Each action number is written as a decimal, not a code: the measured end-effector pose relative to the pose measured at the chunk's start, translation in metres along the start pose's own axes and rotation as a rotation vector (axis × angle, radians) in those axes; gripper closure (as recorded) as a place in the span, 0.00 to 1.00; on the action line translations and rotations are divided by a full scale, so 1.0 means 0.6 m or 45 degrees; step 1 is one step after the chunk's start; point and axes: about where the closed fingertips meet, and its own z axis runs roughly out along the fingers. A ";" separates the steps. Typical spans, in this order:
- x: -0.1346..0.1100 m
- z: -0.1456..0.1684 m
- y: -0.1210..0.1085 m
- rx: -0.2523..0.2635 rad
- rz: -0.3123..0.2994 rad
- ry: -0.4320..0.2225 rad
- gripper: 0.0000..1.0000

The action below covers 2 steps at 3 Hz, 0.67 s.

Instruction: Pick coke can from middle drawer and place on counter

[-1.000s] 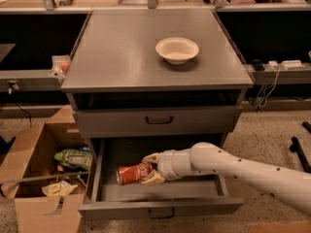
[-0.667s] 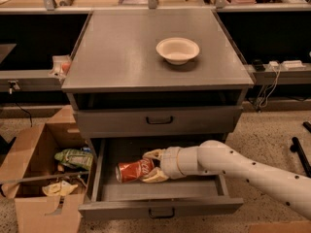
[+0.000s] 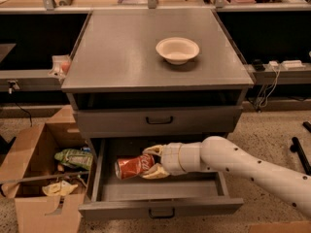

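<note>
Gripper (image 3: 149,162) is clamped on the can (image 3: 132,167), held sideways inside the open drawer (image 3: 160,192), so grasping is judged done, with lifting out and placing on the counter (image 3: 131,52) left.

White script on coke can (image 3: 133,167), gripper (image 3: 147,162) clasping it

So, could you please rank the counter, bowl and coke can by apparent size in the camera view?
1. counter
2. bowl, only narrowly ahead
3. coke can, in the open drawer, gripper shut on it
</note>
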 end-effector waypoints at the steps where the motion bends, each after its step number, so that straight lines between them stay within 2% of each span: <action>1: -0.066 -0.065 -0.026 0.061 -0.050 -0.022 1.00; 2: -0.125 -0.167 -0.061 0.182 -0.098 -0.012 1.00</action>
